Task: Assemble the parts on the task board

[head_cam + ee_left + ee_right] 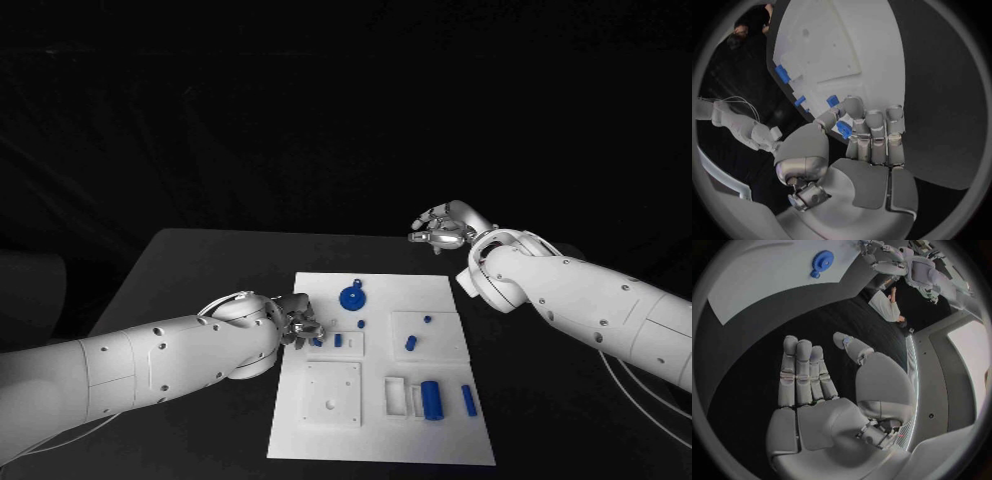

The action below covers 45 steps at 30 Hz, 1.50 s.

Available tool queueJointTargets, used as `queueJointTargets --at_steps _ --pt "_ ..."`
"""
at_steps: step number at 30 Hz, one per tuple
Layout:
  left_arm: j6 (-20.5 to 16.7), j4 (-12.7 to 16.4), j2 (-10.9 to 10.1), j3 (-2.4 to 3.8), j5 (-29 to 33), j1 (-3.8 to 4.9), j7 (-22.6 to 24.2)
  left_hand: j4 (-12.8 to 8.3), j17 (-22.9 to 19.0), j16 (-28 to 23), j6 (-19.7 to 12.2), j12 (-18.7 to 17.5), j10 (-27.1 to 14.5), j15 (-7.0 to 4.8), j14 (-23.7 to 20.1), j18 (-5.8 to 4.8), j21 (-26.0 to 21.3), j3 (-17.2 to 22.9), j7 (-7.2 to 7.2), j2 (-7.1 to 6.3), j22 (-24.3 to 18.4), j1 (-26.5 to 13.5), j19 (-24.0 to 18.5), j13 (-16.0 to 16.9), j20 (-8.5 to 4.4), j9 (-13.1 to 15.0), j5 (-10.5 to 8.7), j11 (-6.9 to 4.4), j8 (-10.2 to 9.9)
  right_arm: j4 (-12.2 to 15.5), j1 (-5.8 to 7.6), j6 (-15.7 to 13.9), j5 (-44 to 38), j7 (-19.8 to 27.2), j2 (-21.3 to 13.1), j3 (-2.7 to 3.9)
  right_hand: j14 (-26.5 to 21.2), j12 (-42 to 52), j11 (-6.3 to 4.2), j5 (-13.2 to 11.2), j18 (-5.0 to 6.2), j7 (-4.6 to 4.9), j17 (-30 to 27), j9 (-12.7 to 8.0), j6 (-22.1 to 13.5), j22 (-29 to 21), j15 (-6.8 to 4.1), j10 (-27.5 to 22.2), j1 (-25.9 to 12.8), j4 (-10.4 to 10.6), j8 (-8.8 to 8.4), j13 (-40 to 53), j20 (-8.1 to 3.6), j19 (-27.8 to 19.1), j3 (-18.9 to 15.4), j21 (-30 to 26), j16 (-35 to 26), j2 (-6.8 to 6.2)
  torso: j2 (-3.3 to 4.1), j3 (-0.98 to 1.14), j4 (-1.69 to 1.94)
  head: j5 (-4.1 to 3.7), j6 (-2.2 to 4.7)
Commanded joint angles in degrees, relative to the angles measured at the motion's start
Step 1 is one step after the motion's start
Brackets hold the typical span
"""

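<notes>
The task board (378, 365) was laid at the centre of the black table (202, 260), with its long sides running toward the robot. On it, a blue gear-shaped part (351, 297) was seen toward twelve o'clock, a blue cylinder (430, 397) and a slim blue peg (469, 399) toward five o'clock, and two small blue pieces (417, 333) toward three o'clock. A small blue part (842, 129) was pinched between the thumb and fingertips of the left hand (296, 325), which was held over the board's nine o'clock edge just beside a raised white block; this placement was judged to serve seating the part in a socket there, though the socket itself could not be made out.

The right hand (444, 226) was held released, fingers part curled and close together with nothing in them, above bare table beyond the board's one o'clock corner, presumably parked clear of the working arm.

Open room was judged ample at three o'clock and along the far edge; the board's nine o'clock side was crowded by the left forearm, so any approach there would be tight
</notes>
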Motion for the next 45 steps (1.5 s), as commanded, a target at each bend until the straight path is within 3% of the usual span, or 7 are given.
queueJointTargets --at_steps 1,10,13,21,28,41,45 --pt "3.49 0.12 0.38 -0.45 0.02 -0.65 -0.73 0.10 0.05 0.26 3.99 0.36 -0.60 -0.36 -0.22 0.44 0.24 0.13 -3.73 0.35 1.23 0.15 -0.10 0.06 -6.61 -0.05 -0.22 -0.40 -0.29 0.07 -0.02 0.70 -0.51 0.24 -0.02 0.02 0.09 0.34 -0.01 0.38 0.49 0.27 -0.01 0.08 -0.01 0.09 0.17 -0.25 -0.41 0.08 -0.26 -0.07 0.03 0.56 -0.27 -0.24 -0.36 0.03 -0.02 -0.05 -0.01 -0.08 -0.06" --pt "4.02 -0.03 0.08 -0.46 0.00 -0.64 -0.93 0.40 0.01 0.22 3.84 0.45 -0.76 -0.35 -0.39 0.42 0.28 0.07 -3.66 -0.24 1.20 -0.14 -0.21 0.00 -6.60 -0.14 -0.51 -0.28 -0.22 0.14 -0.02 0.69 -0.51 0.23 -0.13 0.02 0.09 0.37 0.00 0.39 0.49 0.27 -0.01 0.08 -0.01 0.12 0.17 -0.27 -0.42 0.09 -0.27 -0.12 0.03 0.57 -0.29 -0.27 -0.36 0.01 -0.01 -0.07 0.08 -0.23 -0.08" --pt "3.98 -0.05 0.04 -0.46 0.00 -0.64 -0.98 1.49 -0.11 0.24 3.67 0.64 -0.91 -0.38 -0.53 0.49 0.39 -0.01 -3.63 -1.39 1.13 -0.39 -0.35 -0.22 -6.66 -0.35 -4.45 -0.22 0.04 0.14 -0.02 0.68 -0.51 0.23 -0.17 0.02 0.09 0.38 0.00 0.39 0.49 0.27 -0.01 0.08 -0.02 0.13 0.17 -0.27 -0.43 0.10 -0.27 -0.13 0.03 0.57 -0.30 -0.28 -0.36 0.01 -0.02 -0.11 0.07 -0.28 -0.07" --pt "3.62 -0.12 -0.02 -0.46 -0.01 -0.64 -1.07 3.56 -0.30 0.19 3.44 0.71 -1.04 -0.42 -0.64 0.51 0.37 -0.51 -3.59 -4.08 1.06 -1.63 -0.42 -0.55 -6.68 -0.63 -7.51 -0.19 0.22 0.10 -0.02 0.68 -0.51 0.25 -0.17 0.02 0.08 0.39 0.00 0.40 0.49 0.28 -0.01 0.08 -0.03 0.15 0.17 -0.28 -0.45 0.12 -0.28 -0.16 0.04 0.58 -0.31 -0.30 -0.37 0.00 -0.01 -0.12 0.06 -0.28 -0.10" --pt "3.19 -0.26 -0.03 -0.46 -0.01 -0.64 -1.01 5.00 -0.42 0.19 3.31 0.75 -1.07 -0.48 -0.65 0.57 0.34 -0.66 -3.59 -5.77 1.04 -2.47 -0.44 -0.81 -6.73 -0.81 -8.34 -0.19 0.38 0.10 -0.02 0.67 -0.51 0.24 -0.18 0.02 0.07 0.41 0.02 0.42 0.49 0.30 -0.02 0.07 -0.10 0.18 0.18 -0.31 -0.51 0.17 -0.32 -0.22 0.05 0.57 -0.34 -0.35 -0.38 -0.05 -0.01 -0.09 0.06 -0.24 -0.08" --pt "2.64 -0.44 -0.20 -0.44 -0.01 -0.65 -0.96 6.19 -0.51 0.22 3.25 0.82 -1.06 -0.55 -0.64 0.60 0.31 -0.71 -3.60 -6.45 1.03 -3.25 -0.43 -0.99 -6.77 -0.92 -8.74 -0.20 0.55 0.09 -0.02 0.70 -0.51 0.25 -0.19 0.02 0.05 0.45 0.03 0.44 0.49 0.31 -0.02 0.06 -0.16 0.22 0.20 -0.34 -0.54 0.22 -0.36 -0.29 0.05 0.58 -0.35 -0.41 -0.40 -0.04 0.00 -0.06 0.01 -0.24 0.03" --pt "2.14 -0.50 -0.22 -0.42 -0.01 -0.65 -0.84 7.64 -0.59 0.32 3.16 0.98 -1.07 -0.63 -0.64 0.64 0.31 -1.08 -3.63 -7.59 1.04 -4.51 -0.43 -1.18 -6.83 -1.05 -12.51 -0.23 0.80 0.09 -0.02 0.69 -0.51 0.25 -0.20 0.02 0.06 0.46 0.03 0.44 0.49 0.32 -0.02 0.06 -0.16 0.23 0.20 -0.34 -0.54 0.24 -0.36 -0.31 0.05 0.59 -0.35 -0.43 -0.40 -0.03 0.02 -0.08 0.01 -0.27 0.06"
